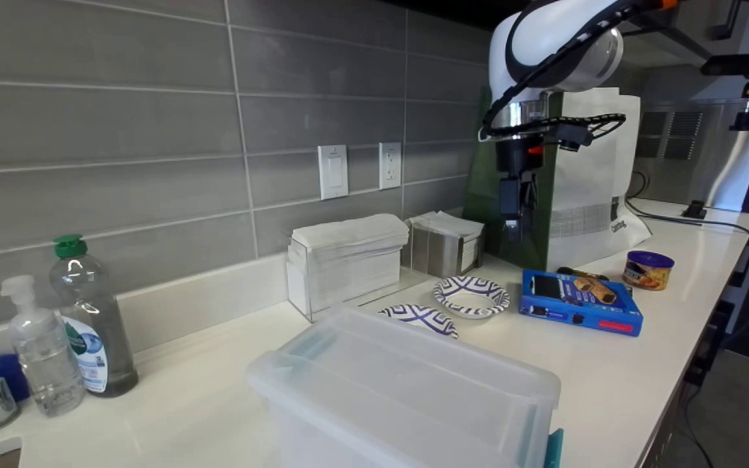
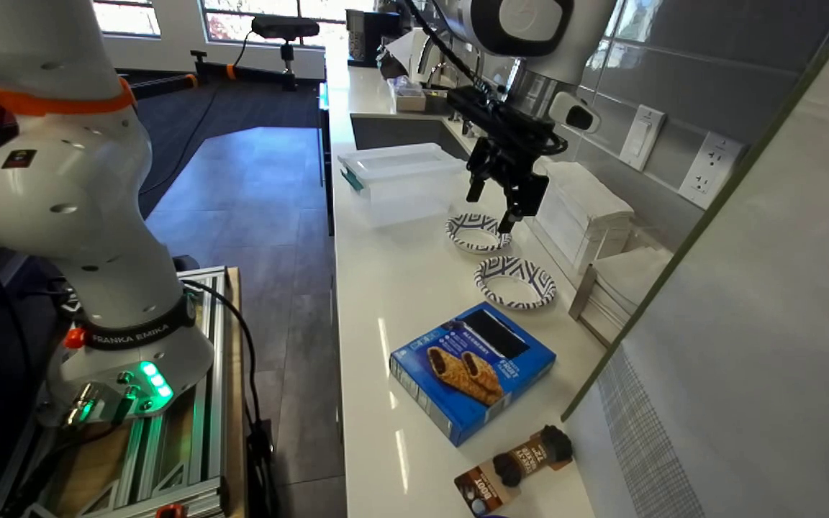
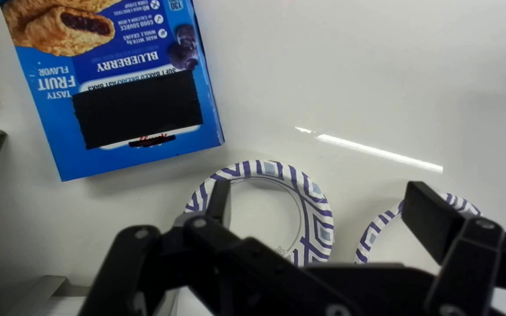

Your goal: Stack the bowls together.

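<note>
White with a dark blue pattern on the bowl (image 2: 515, 286) just beside the blue snack box (image 2: 472, 370) and on the second bowl (image 2: 476, 236) near the clear plastic box (image 1: 413, 370). Lie face up on the table (image 2: 368, 302), close together but apart. Hovers above the table with the claw (image 2: 490, 211), spread wide at the fingers (image 3: 432, 221); covers part of each rim with a finger in the wrist view. Toward the tiled wall (image 1: 322, 110), on to paper towels (image 1: 352, 266) and a napkin holder (image 1: 434, 252). Past the snack box, on to a brown packet (image 2: 529, 455), a purple-lidded can (image 1: 647, 272) and a green-sided white bag (image 1: 586, 182). Past the clear plastic box, on to a dish soap bottle (image 1: 91, 331) and a pump bottle (image 1: 45, 357).
</note>
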Available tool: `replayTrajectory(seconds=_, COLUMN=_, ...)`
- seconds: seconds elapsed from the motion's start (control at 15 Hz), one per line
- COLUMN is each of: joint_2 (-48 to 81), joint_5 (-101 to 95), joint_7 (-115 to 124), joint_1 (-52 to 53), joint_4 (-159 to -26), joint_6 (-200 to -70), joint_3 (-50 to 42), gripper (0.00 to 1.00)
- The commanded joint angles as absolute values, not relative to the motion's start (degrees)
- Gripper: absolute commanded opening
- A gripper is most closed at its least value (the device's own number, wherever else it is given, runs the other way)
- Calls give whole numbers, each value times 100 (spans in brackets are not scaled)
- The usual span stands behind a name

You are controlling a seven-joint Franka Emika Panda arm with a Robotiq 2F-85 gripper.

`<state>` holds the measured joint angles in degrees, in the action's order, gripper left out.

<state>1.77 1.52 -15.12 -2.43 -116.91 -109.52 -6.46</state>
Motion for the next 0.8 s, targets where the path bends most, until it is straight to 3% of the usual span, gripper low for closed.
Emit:
replayTrajectory(seconds=0.0, joint_2=187, joint_5=711, joint_7=-1800, joint_1=-374, joint_4=-11685, joint_6=-11006, joint_3=-578, gripper=100)
replayTrajectory(seconds=0.73, joint_2=893, joint_5=2615, joint_7=-3056, joint_1=-1082, joint_4=-11481, joint_6=-11787, joint_3=-866, gripper=100)
